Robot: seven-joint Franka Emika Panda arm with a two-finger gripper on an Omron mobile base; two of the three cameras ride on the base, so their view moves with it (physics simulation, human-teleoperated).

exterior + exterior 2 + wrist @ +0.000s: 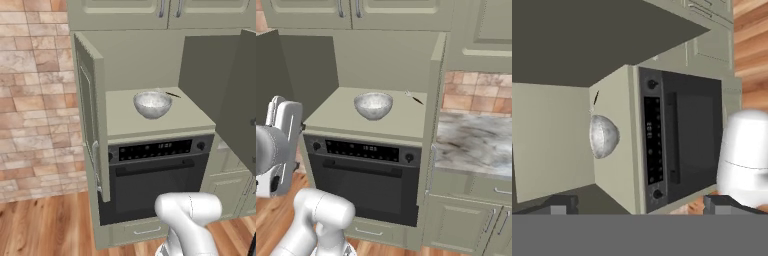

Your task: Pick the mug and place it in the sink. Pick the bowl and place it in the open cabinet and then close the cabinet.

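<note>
The marbled grey-white bowl (152, 104) (373, 105) (603, 136) rests upright on the shelf inside the sage-green cabinet (125, 122) (336, 117), just above the oven. Both tall cabinet doors stand open: the left door (91, 120) (276, 70) and the right door (225, 90) (434, 110). My gripper (642, 205) is open, with its two dark fingertips (562, 204) far apart and nothing between them. It is held back from the cabinet, well clear of the bowl, and rolled sideways. The mug and the sink are out of view.
A black built-in oven (160, 175) (366, 175) (682, 135) sits under the shelf. A thin dark utensil (172, 94) (417, 100) lies behind the bowl. A marble counter (476, 145) runs to the right, and a brick wall (35, 100) stands to the left.
</note>
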